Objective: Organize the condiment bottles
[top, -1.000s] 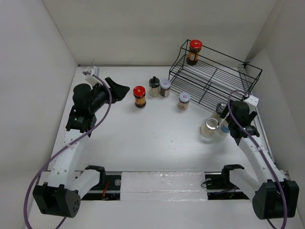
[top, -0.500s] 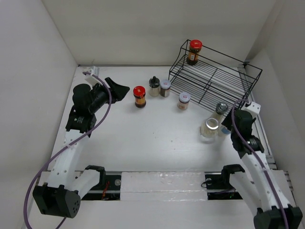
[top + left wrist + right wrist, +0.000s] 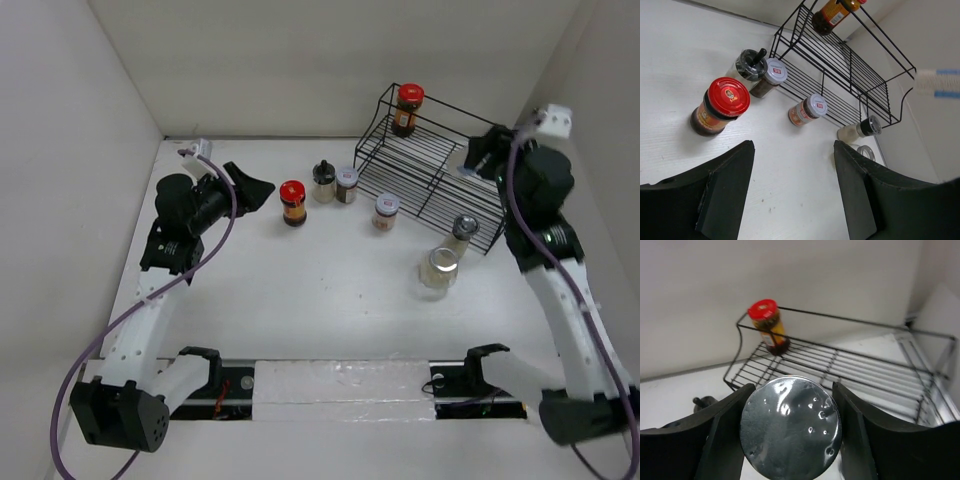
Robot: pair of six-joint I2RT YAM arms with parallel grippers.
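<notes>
The step in hand is judged to be the placing of a silver-lidded jar [image 3: 790,427] on the wire rack [image 3: 840,362]. The jar should be lowered upright onto the upper shelf, beside the red-capped jar [image 3: 767,327] and not against it. It should be let go only when its base is resting flat on the wires. The right gripper [image 3: 478,160] is closed around this jar above the rack, with a finger pressed on each side. The left gripper [image 3: 792,150] is spread wide and nothing is held in it; it is above the table [image 3: 670,60], near a second red-capped jar [image 3: 722,105].
</notes>
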